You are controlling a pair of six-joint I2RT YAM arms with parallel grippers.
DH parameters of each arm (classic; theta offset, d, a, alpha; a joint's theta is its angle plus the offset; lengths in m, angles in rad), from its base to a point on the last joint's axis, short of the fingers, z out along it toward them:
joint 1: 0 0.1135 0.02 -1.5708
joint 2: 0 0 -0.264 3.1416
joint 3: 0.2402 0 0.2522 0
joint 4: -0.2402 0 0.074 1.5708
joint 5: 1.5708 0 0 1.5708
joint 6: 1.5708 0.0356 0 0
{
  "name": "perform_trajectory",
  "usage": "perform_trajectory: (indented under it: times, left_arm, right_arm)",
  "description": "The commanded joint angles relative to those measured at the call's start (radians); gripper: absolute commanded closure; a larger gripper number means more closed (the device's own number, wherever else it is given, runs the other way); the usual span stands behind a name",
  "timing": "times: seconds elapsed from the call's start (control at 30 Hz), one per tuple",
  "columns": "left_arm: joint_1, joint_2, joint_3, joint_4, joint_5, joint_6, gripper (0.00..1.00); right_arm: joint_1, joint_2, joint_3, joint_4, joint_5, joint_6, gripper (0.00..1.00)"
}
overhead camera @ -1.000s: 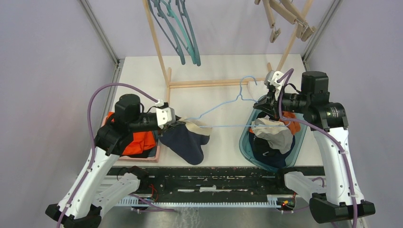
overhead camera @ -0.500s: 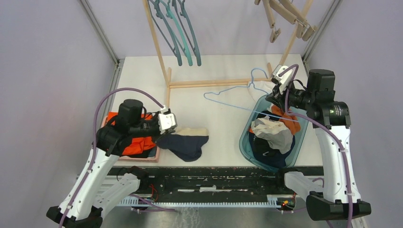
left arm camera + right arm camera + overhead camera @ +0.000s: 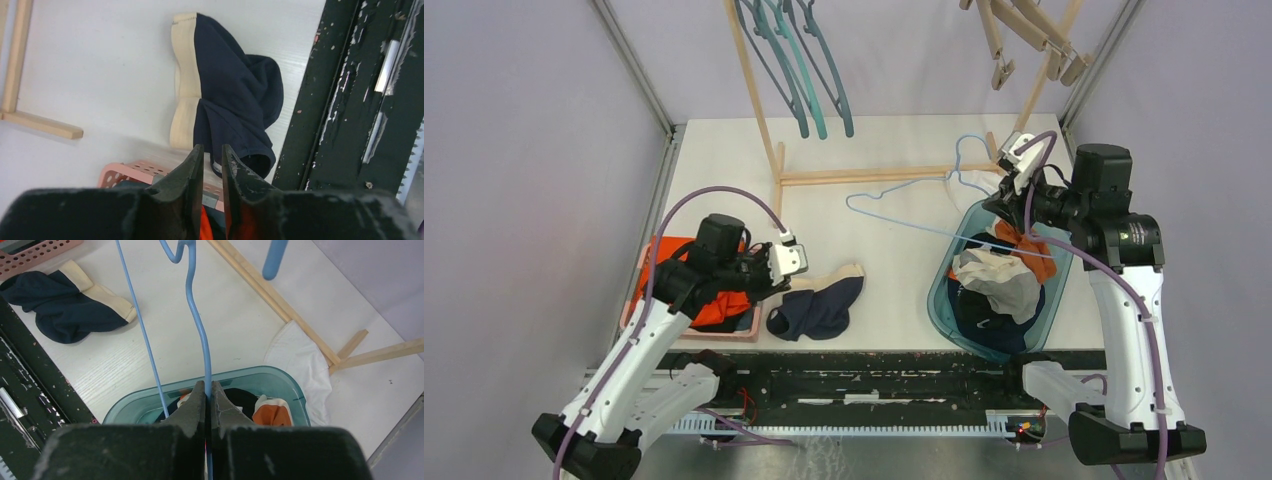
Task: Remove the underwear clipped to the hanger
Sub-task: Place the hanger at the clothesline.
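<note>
The thin light-blue wire hanger (image 3: 206,360) is being gripped by the fully closed right gripper (image 3: 206,387) above the translucent teal plastic tub (image 3: 936,290), in which crumpled garments (image 3: 999,280) are lying. The navy cloth underwear with a cream waistband (image 3: 819,308) is lying on the white table (image 3: 894,290), apart from the hanger, just beside the pink perforated tray (image 3: 125,172). The left gripper (image 3: 212,150) is being held over the tray's edge, jaws slightly parted and empty.

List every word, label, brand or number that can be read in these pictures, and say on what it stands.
Readable text: none in any view.
A pale sticker on the right arm: too small to read.
On the navy underwear, blue hanger and teal tub: no print visible.
</note>
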Motion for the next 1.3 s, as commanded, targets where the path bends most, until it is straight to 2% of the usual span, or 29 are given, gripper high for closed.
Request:
perform_trajectory:
  times: [0.0,0.13,0.23,0.33,0.47,0.63,0.8,0.87,1.07,1.17,1.27]
  left_arm:
    - [0.004,0.052,-0.031,0.058,-0.082,0.023,0.70]
    - [-0.001,0.058,-0.078,0.103,-0.092,0.017,0.60]
    - [-0.001,0.047,-0.074,0.148,-0.096,-0.017,0.51]
    - [-0.002,0.061,-0.011,0.156,-0.058,-0.055,0.35]
    - [-0.005,0.109,0.114,0.149,-0.002,-0.104,0.20]
    - [-0.025,0.179,0.254,0.113,0.085,-0.127,0.10]
    - [-0.117,0.273,0.318,0.089,0.175,-0.180,0.05]
    - [-0.160,0.302,0.325,0.088,0.190,-0.199,0.06]
    - [-0.234,0.354,0.333,0.104,0.199,-0.246,0.34]
    - [-0.234,0.344,0.322,0.124,0.192,-0.255,0.40]
    - [-0.235,0.329,0.306,0.133,0.181,-0.259,0.51]
  right_arm:
    - [0.000,-0.036,-0.003,0.087,-0.045,0.086,0.99]
    - [0.000,-0.041,-0.021,0.109,-0.065,0.126,0.99]
    - [0.002,-0.026,-0.016,0.073,-0.119,0.091,0.99]
    - [0.020,-0.012,-0.013,0.031,-0.145,0.029,0.99]
    - [0.084,0.009,-0.023,-0.028,-0.147,-0.062,0.99]
    - [0.158,0.036,-0.031,-0.081,-0.204,-0.121,0.99]
    - [0.201,0.050,-0.043,-0.067,-0.279,-0.113,0.99]
    - [0.213,0.053,-0.048,-0.068,-0.288,-0.116,0.99]
    - [0.223,0.038,-0.080,-0.046,-0.260,-0.115,0.99]
    - [0.221,0.020,-0.110,-0.024,-0.212,-0.118,0.99]
    - [0.221,0.002,-0.132,-0.006,-0.195,-0.115,0.99]
